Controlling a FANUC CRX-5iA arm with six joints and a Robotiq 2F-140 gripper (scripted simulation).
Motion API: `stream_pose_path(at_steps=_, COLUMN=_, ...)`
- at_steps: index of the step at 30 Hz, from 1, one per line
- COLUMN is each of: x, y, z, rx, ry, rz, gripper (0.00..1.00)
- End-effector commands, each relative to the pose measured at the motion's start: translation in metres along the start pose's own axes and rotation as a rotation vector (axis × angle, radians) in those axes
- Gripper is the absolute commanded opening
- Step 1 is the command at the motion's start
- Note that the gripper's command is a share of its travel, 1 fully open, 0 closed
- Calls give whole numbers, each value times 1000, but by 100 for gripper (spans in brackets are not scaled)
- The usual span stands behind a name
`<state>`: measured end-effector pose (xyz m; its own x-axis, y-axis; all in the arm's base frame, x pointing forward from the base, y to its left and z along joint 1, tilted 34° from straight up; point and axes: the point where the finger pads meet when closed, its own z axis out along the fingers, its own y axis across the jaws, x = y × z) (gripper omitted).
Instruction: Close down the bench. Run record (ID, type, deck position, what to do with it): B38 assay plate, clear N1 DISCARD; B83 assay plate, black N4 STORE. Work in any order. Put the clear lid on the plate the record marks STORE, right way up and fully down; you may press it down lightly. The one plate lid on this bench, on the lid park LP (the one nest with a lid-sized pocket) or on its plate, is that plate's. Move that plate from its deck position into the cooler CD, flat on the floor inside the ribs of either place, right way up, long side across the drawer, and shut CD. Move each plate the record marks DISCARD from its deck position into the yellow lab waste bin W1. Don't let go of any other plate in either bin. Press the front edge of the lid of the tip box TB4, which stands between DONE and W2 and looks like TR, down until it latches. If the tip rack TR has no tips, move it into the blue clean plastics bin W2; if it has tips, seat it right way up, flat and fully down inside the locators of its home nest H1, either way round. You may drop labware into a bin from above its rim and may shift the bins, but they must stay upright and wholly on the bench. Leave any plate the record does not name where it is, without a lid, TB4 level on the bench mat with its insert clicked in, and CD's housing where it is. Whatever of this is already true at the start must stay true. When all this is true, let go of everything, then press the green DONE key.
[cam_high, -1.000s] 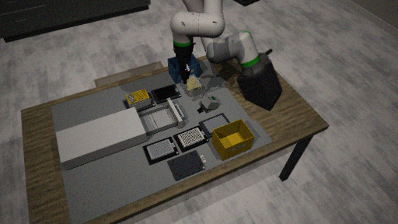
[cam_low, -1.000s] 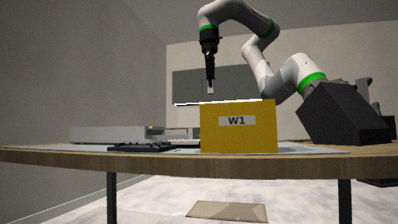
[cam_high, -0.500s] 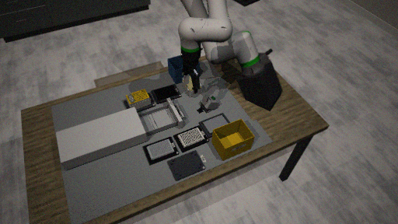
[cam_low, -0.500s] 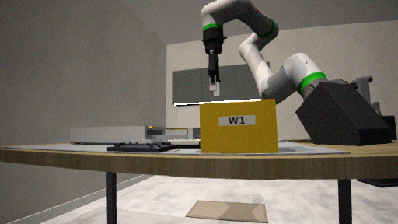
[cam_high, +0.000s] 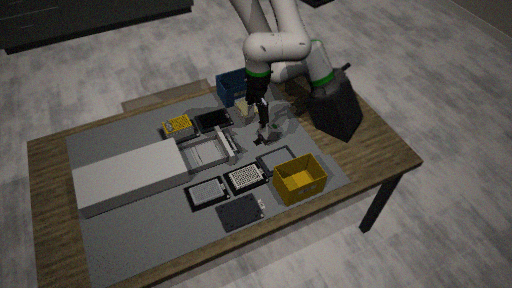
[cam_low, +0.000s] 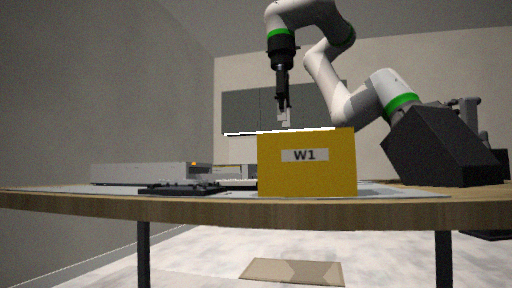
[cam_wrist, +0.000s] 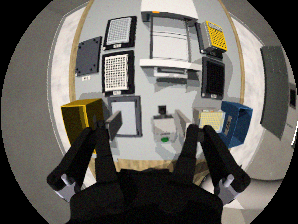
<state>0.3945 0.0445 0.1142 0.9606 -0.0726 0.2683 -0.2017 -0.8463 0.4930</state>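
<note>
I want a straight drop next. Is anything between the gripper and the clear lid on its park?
Nothing visible. The open, empty gripper hangs high above the bench; the lid lies uncovered below, with the yellow bin close beside it.

I see the wooden counter (cam_high: 395, 150) carrying a grey mat (cam_high: 150, 235) — cooler (cam_high: 130, 172), nests and yellow bin (cam_high: 300, 178) sit on it.
</note>
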Motion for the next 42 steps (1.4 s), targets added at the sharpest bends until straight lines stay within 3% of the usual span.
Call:
stream_pose_path(at_steps=1, x=-2, y=-3, z=1, rx=0, ry=1, rz=0, gripper=66)
stream_pose_path(at_steps=33, x=-66, y=-93, z=50, rx=0, ry=1, rz=0, gripper=66)
stream_pose_path(at_steps=42, x=-66, y=-93, z=50, rx=0, ry=1, rz=0, gripper=66)
